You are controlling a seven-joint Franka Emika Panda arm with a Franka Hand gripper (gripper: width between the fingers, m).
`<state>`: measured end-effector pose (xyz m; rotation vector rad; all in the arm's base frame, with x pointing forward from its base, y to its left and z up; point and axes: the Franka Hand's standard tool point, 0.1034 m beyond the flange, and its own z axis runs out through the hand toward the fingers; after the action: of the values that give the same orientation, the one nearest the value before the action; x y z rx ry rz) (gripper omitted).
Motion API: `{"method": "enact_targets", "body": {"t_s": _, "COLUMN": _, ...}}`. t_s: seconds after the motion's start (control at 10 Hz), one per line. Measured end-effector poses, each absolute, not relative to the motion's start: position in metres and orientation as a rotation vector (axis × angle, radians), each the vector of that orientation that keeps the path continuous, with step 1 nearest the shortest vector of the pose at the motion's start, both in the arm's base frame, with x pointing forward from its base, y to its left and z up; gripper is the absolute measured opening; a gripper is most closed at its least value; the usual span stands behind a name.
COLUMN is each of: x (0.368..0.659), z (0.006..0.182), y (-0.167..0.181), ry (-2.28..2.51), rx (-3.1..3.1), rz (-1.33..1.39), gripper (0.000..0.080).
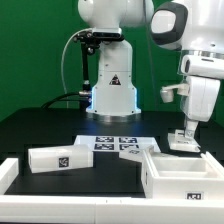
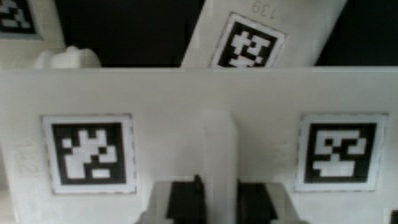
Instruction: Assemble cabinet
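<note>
The white cabinet body [image 1: 178,170], an open box with tags, stands at the exterior view's right front. My gripper [image 1: 184,138] reaches straight down onto a separate white panel behind it. In the wrist view my gripper [image 2: 222,195] has its two dark fingers [image 2: 187,203] close together, with a white upright ridge of the held panel [image 2: 214,140] between them and a tag on each side. A loose white tagged panel [image 1: 60,157] lies at the exterior view's left. Another tagged white panel [image 2: 249,40] shows beyond the held one in the wrist view. The knob is in view at the wrist view's upper left.
The marker board [image 1: 116,143] lies flat in the middle of the black table. A low white rail [image 1: 8,176] borders the table's front and left. The robot base [image 1: 112,90] stands behind the board, before a green backdrop.
</note>
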<state>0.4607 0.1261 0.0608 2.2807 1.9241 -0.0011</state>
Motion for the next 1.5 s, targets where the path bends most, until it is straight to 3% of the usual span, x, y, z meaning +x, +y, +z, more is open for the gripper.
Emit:
{"method": "enact_targets", "body": {"t_s": 0.7, "x": 0.470, "z": 0.064, "y": 0.121, "ry": 2.058, "rx": 2.151, "rz": -0.056, "gripper": 0.0064}}
{"method": "enact_targets", "body": {"t_s": 1.5, "x": 0.452, "z": 0.061, "y": 0.125, "ry": 1.966, "rx": 2.217, "rz": -0.196, "gripper": 0.0064}}
